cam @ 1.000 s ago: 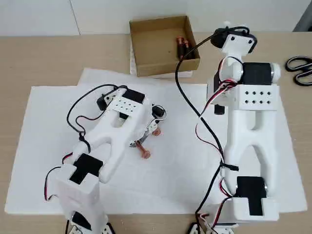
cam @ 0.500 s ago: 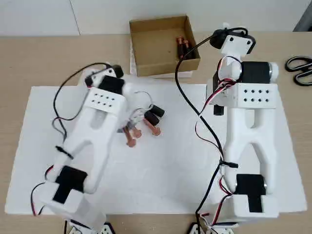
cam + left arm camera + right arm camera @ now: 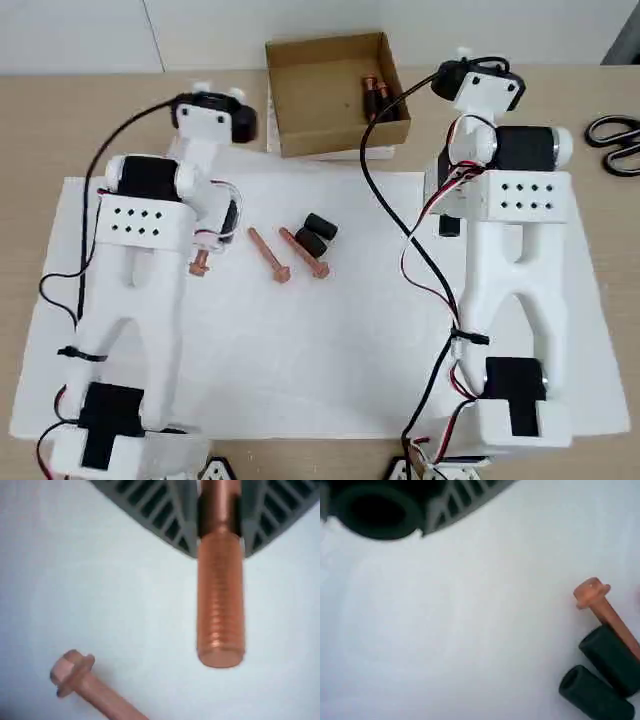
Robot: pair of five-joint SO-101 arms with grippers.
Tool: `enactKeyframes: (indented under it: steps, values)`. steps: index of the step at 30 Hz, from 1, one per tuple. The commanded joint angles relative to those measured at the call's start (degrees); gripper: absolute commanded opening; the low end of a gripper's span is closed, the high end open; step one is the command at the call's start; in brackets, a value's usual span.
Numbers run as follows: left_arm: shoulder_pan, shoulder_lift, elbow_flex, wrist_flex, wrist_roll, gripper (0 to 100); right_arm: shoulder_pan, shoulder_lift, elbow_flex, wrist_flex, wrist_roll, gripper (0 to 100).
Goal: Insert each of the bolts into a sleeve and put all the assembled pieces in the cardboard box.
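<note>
Two loose bolts, one (image 3: 268, 255) beside the other (image 3: 304, 252), lie on the white sheet (image 3: 350, 350) in the high view, with two loose sleeves (image 3: 314, 233) just beside them. The cardboard box (image 3: 300, 135) stands well apart and already has assembled pieces (image 3: 375, 93) in it. This view lays out how far the arms stand from each other, which the wrist views cannot. The left wrist view makes the grip plain: the left gripper (image 3: 220, 525) is clenched on the held bolt (image 3: 220, 605) high on its shank, the threaded end jutting far out, a loose bolt's head below. That long overhang (little metal between the jaws) may let the bolt tilt or slip if its tip catches a sleeve's rim. In the right wrist view the right gripper (image 3: 387, 512) seems clamped on the held sleeve (image 3: 375, 510), bore facing the camera, above the sheet. If the bore and the thread meet off-line, the push could drive the sleeve out of the jaws or scatter the loose parts.
</note>
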Motion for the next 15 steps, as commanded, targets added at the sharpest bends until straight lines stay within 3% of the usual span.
enactKeyframes:
  steps: [1, 3, 6, 11, 13, 15]
  values:
    - [2.2, -3.08, -2.33, 0.7, -10.81, 1, 0.22, -0.75, -0.26, 0.66, 0.0, 0.4]
    - [3.78, -3.16, -2.24, 1.32, -18.73, 1, 0.22, -0.84, -0.26, 0.66, 0.0, 0.4]
    - [5.19, -2.73, -1.27, 2.46, -36.04, 1, 0.22, -0.84, -0.26, 0.66, 0.0, 0.4]
    - [4.22, -2.64, 6.46, 1.67, -75.34, 1, 0.22, -0.84, -0.26, 0.66, 0.0, 0.4]
    - [3.87, -2.64, 8.92, -2.02, -83.43, 1, 0.22, -0.84, -0.26, 0.66, 0.0, 0.4]
    - [3.6, -2.64, 11.38, -6.33, -84.57, 1, 0.22, -0.84, -0.26, 0.66, 0.0, 0.4]
